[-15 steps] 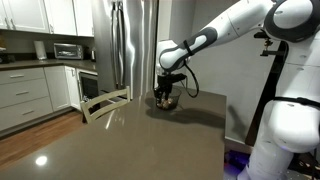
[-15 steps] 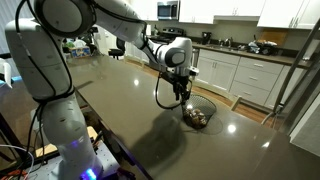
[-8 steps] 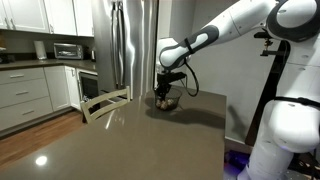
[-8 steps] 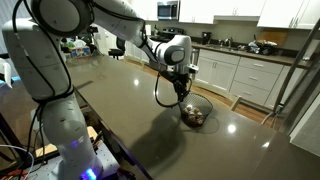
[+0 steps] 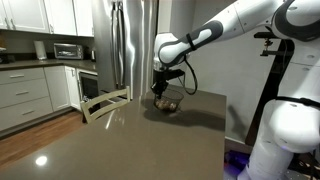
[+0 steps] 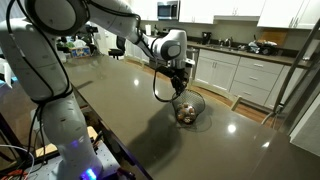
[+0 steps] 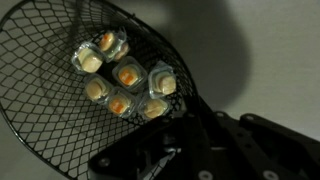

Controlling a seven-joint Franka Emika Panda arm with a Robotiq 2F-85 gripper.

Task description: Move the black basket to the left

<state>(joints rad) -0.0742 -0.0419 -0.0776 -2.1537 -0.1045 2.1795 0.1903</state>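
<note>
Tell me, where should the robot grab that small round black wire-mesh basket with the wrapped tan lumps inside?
Grab the small round black wire-mesh basket by its thin top rim, coming down from above, one finger inside, one outside. The bowl looks too wide to squeeze across, its top is open, and the wrapped tan lumps sit mid-basket, leaving the edge free.

Bench [image 5: 130, 140]: a dark, glossy top that mirrors ceiling lights in both exterior views. Near one end stands the black basket [image 6: 186, 112], tan lumps inside; whether its base touches the bench cannot be told.
</note>
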